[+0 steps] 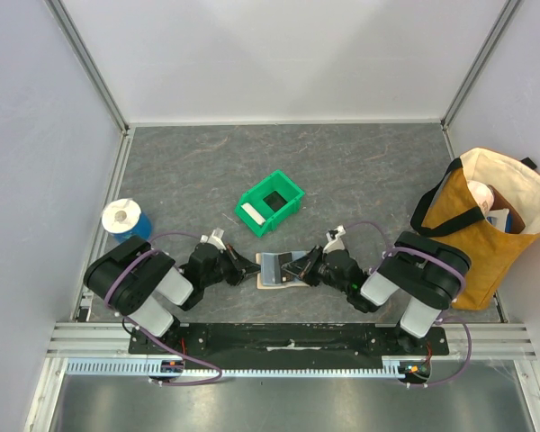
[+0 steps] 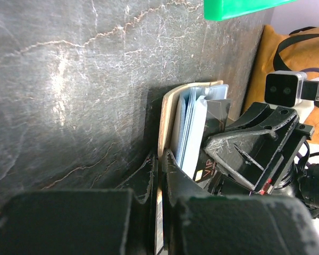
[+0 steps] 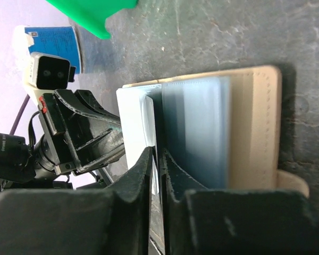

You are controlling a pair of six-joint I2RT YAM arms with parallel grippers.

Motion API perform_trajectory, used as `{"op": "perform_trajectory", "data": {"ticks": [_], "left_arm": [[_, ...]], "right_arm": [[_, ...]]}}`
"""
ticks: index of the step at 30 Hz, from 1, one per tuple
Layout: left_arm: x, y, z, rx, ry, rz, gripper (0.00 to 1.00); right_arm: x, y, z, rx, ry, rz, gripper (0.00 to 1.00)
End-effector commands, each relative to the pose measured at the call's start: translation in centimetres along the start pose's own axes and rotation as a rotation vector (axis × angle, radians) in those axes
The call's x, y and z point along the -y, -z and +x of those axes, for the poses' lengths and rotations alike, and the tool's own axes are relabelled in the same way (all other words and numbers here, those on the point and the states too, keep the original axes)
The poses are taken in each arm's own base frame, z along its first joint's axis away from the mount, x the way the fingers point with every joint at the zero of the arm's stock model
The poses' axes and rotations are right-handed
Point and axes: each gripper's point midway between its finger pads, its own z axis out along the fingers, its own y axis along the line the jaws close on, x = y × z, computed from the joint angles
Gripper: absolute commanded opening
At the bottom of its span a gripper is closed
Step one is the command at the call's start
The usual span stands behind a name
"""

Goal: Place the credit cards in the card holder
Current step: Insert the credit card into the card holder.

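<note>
Dark grey marbled tabletop, plain white walls on three sides, aluminium posts at the back corners, metal rail along the near edge, soft even light, pale glare on the stone.

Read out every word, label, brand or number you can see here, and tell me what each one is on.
"V" plus a half-hidden second letter: yellowish print on the dark card in the card holder; the rest is covered.
Label on the blue container: too blurred to read.
White print on the left arm's black housing: too small to read.
Nothing else readable.
</note>
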Motion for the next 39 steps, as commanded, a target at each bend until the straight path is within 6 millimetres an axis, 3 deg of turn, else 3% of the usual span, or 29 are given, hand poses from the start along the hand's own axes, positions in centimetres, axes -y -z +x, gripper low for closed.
{"op": "perform_trajectory", "data": {"ticks": [1,4,6,10,24,39], "left_arm": [[-9.6,3.2,3.7,-0.075,0.054,-0.347,0.02],[-9.6,3.1,3.7,-0.072,0.054,-0.345,0.02],[-9.6,3.1,3.7,-0.075,0.052,-0.344,0.02],[-9.5,3.0,3.8,-0.081,0.052,-0.338,0.02],[-9.2,2.6,4.0,-0.098,0.05,-0.317,0.02],[-9.2,2.5,4.0,-0.102,0.047,-0.315,0.02]], "right_arm": [[1.1,0.1,0.7,-0.031,0.022,0.051,0.2],[1.7,0.5,-1.2,0.018,0.114,0.139,0.32],[2.4,1.0,-2.3,0.042,0.226,0.236,0.47],[2.2,2.1,-4.1,0.097,0.31,0.301,0.58],[1.4,-0.1,-1.1,-0.069,0.323,0.237,0.53],[-4.3,-0.4,-0.2,-0.093,0.273,0.01,0.43]]}}
